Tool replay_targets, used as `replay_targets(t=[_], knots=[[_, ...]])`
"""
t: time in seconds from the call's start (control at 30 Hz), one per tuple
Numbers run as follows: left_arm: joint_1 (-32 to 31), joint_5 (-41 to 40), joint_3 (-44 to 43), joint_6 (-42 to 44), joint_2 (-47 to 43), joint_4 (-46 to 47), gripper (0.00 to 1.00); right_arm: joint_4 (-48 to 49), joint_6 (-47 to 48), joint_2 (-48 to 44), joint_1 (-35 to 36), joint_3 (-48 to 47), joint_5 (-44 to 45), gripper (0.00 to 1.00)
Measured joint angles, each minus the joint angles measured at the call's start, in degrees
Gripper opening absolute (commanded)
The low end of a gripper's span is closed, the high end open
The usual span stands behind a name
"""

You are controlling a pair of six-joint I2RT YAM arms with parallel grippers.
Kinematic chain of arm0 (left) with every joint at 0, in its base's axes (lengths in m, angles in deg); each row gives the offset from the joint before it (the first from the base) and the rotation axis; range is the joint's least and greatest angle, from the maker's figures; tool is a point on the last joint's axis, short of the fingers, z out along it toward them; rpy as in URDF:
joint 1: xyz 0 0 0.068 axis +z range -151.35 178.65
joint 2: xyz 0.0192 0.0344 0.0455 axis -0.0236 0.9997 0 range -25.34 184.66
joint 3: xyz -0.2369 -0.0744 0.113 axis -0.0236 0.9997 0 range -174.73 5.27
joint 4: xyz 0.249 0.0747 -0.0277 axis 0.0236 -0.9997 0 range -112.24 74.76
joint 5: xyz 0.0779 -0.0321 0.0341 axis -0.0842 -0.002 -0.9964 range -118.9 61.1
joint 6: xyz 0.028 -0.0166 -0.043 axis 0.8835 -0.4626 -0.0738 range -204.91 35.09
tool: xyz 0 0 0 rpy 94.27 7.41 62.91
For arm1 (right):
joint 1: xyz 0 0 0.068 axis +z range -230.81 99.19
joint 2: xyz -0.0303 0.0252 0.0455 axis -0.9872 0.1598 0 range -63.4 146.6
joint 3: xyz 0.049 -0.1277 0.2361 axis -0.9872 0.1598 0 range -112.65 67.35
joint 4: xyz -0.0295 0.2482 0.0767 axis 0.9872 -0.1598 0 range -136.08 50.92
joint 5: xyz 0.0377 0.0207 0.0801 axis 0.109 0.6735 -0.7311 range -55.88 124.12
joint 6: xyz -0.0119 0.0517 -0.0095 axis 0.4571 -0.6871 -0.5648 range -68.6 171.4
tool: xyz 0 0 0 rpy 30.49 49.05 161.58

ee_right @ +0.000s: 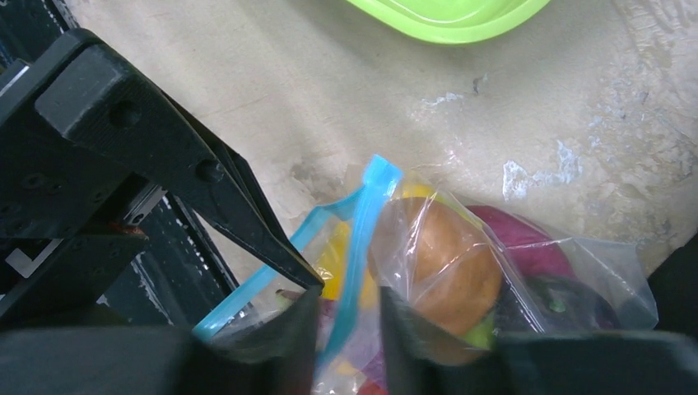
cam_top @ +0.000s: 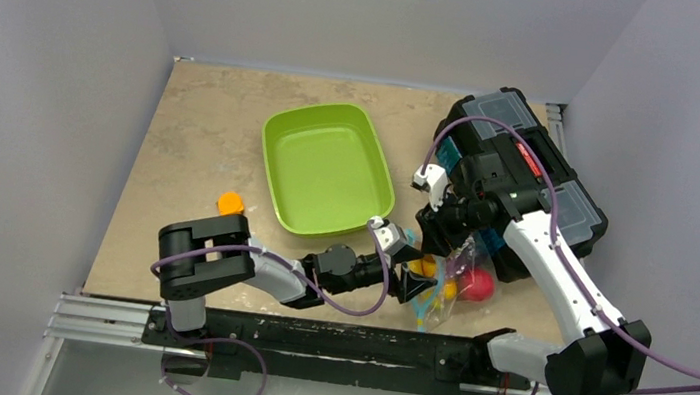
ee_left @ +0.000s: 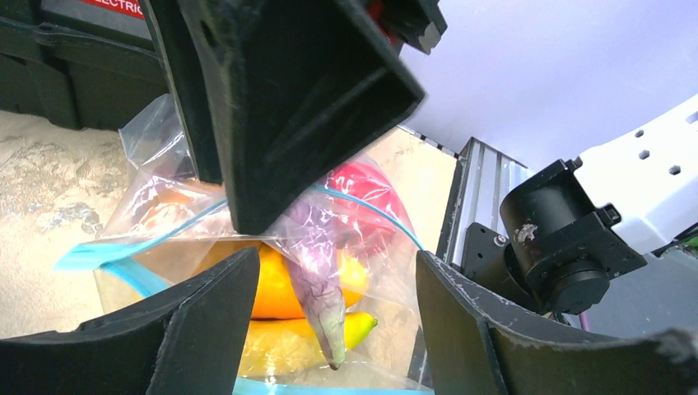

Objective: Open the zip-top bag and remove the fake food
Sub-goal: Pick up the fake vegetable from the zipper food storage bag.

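Note:
The zip-top bag (cam_top: 452, 293) lies near the front edge, right of centre, with its mouth parted. In it I see fake food: an orange piece (ee_left: 280, 292), a yellow banana (ee_left: 276, 346), a purple eggplant (ee_left: 317, 263) and a red apple (ee_left: 362, 189). A brown piece (ee_right: 453, 263) shows in the right wrist view. My left gripper (ee_left: 336, 259) is open, its fingers wide on either side of the bag. From above, my right gripper (ee_right: 350, 300) straddles one blue zip strip (ee_right: 362, 239) with a narrow gap left on both sides. The left gripper's fingertip (ee_right: 247, 222) sits at the other strip.
A green tray (cam_top: 278, 133) stands behind the bag at mid-table. A black toolbox (cam_top: 531, 169) fills the back right, close behind my right arm. A small orange block (cam_top: 229, 203) sits left of the tray. The metal rail (cam_top: 308, 339) runs along the near edge.

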Motion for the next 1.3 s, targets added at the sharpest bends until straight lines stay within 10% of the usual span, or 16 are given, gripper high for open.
replay_targets(t=[0.13, 1.3], knots=[[0.0, 0.5, -0.7, -0.1, 0.2, -0.2, 0.68, -0.1, 0.3, 0.0, 0.0, 0.0, 0.3, 0.0], [0.4, 6.8, 5.1, -2.2, -10.5, -11.1, 0.51, -5.5, 6.8, -5.7, -4.2, -0.2, -11.6, 0.0]])
